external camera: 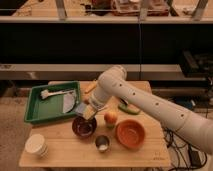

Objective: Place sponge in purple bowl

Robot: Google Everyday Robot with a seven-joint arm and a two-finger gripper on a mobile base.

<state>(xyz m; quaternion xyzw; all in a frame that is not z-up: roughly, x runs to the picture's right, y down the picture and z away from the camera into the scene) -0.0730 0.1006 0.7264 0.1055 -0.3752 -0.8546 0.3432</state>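
Observation:
The purple bowl [83, 128] stands on the wooden table [65, 150], left of centre. My gripper [86, 112] hangs just above the bowl's far rim, on the white arm that reaches in from the right. It is letting go of the sponge [81, 109], a small blue block with a paler yellowish side. The sponge is over the bowl and does not touch its inside.
A green tray [35, 112] holding utensils lies at the back left. An orange fruit [111, 118], an orange bowl [130, 134] and a small metal cup [102, 144] stand right of the purple bowl. A white cup [36, 145] is at the front left. A green object [129, 107] lies behind the arm.

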